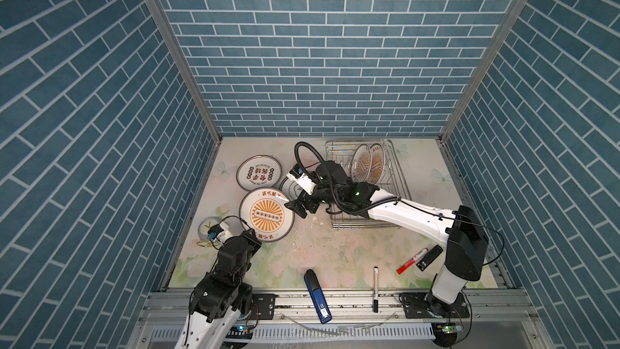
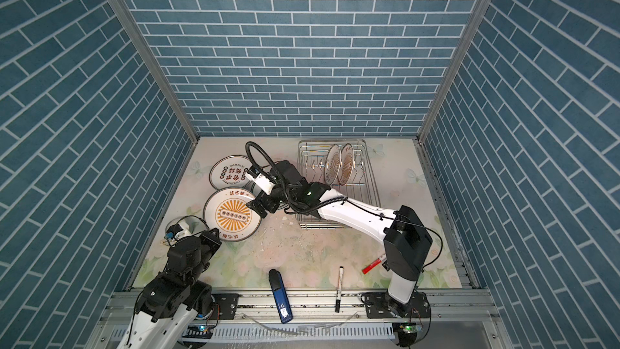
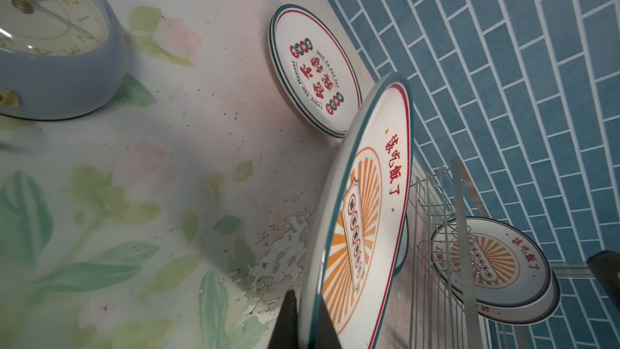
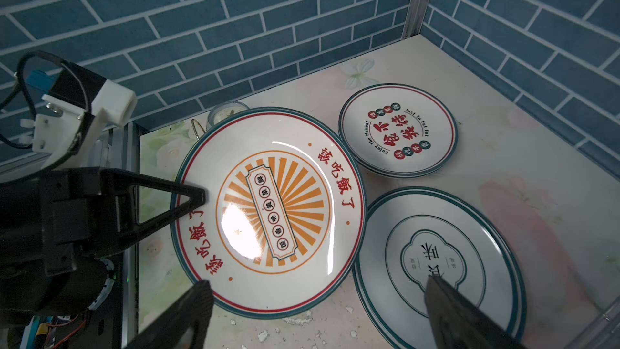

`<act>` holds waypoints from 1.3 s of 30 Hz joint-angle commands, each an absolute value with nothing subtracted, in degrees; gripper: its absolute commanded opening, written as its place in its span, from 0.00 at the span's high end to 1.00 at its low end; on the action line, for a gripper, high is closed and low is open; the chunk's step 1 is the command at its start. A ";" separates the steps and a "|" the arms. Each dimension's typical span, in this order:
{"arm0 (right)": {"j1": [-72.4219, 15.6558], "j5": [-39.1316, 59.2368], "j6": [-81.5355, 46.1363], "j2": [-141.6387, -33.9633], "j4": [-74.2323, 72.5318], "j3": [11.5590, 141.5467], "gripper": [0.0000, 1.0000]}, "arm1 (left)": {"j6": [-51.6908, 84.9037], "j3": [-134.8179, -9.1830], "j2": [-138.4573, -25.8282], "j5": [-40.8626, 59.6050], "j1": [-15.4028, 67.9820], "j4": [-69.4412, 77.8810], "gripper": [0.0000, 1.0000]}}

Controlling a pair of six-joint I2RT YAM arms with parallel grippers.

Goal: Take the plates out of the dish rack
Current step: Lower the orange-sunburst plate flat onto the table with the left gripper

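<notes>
Floral tabletop [image 1: 335, 253]: white sunburst plate [image 1: 266, 217], teal-rimmed, glossy.

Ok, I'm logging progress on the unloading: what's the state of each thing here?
Left gripper: shut on sunburst plate rim.
Right gripper: open, holding nothing.
Sunburst plate: out of rack, gripped.
Red-character plate: out, lying flat.
Emblem plate: out, lying flat.
Rack: holds two upright plates.

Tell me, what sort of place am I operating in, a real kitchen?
Probably a staged robot test cell, not a kitchen: printed blue brick panels in aluminium framing, a floral-covered table and a dish rack.
</notes>
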State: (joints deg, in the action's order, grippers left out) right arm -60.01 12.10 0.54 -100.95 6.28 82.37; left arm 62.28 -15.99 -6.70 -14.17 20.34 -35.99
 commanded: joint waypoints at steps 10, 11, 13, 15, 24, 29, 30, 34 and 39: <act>-61.55 10.53 2.60 -105.62 7.79 86.51 0.01 | 67.00 -13.17 -8.28 -13.53 17.40 -35.65 1.00; -61.54 10.10 2.75 -105.64 7.75 86.57 0.01 | 67.04 -13.33 -7.72 -14.43 17.32 -36.79 1.00; -61.58 9.93 2.88 -105.86 7.80 86.65 0.01 | 67.23 -13.50 -6.84 -15.23 17.24 -38.57 1.00; -61.54 9.95 2.90 -106.16 7.72 86.83 0.01 | 67.39 -13.21 -6.19 -14.42 17.14 -38.78 1.00; -61.64 9.36 3.08 -108.60 8.76 88.88 0.01 | 68.51 -13.06 -8.40 -12.17 16.44 -38.04 1.00; -61.72 10.15 2.75 -110.89 8.91 90.36 0.01 | 71.31 -13.23 -10.50 -13.30 15.95 -40.23 1.00; -61.74 10.28 2.72 -111.36 9.15 90.90 0.01 | 71.53 -13.13 -10.67 -13.27 15.78 -40.05 1.00; -62.22 10.19 3.27 -113.29 10.55 93.01 0.01 | 71.67 -13.17 -11.72 -12.99 14.91 -39.18 1.00; -62.30 9.72 3.18 -116.64 11.80 95.59 0.01 | 72.22 -11.37 -14.11 -7.28 11.75 -34.58 0.99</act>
State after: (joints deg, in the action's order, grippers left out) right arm -61.89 10.11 0.56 -114.69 9.85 93.17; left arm 71.59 -12.45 -13.26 -10.17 13.41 -38.57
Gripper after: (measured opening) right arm 0.989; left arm 0.095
